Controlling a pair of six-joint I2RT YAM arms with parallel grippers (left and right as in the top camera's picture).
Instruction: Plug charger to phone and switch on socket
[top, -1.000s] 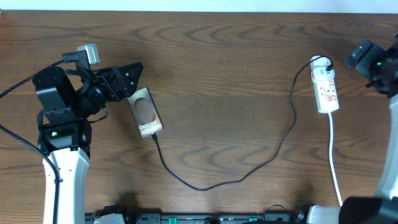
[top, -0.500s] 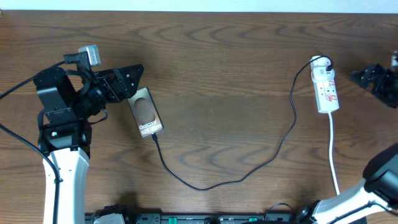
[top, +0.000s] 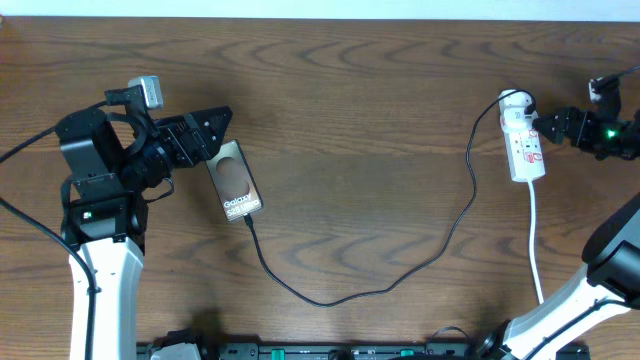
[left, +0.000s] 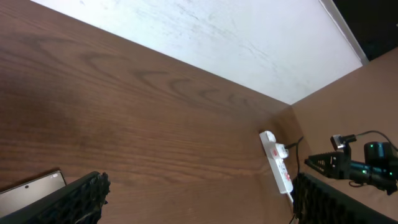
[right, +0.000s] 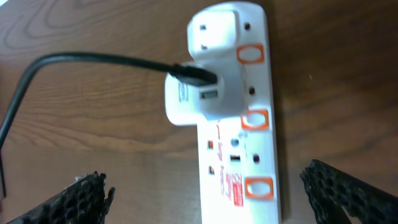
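Note:
The phone (top: 235, 180) lies face up on the table at the left, and its corner shows in the left wrist view (left: 31, 186). The charger, a thin black cable (top: 330, 298), runs from the phone's lower end, where its tip meets the phone, across to a white adapter (right: 202, 74) in the socket strip (top: 525, 140). My left gripper (top: 212, 128) is open and empty high above the table. My right gripper (top: 553, 125) is open and empty beside the strip's right side; in its wrist view (right: 208, 190) its fingers straddle the strip (right: 239, 155) from above.
The strip carries three orange-red switches (right: 255, 118) along one edge. Its white cord (top: 538, 250) runs toward the front edge of the table. The strip also shows far off in the left wrist view (left: 277, 165). A white wall (left: 217, 37) borders the table's far side.
My right arm has swung in from the far right edge toward the socket strip, and its gripper now sits beside it. The left arm, phone and cable have stayed put.

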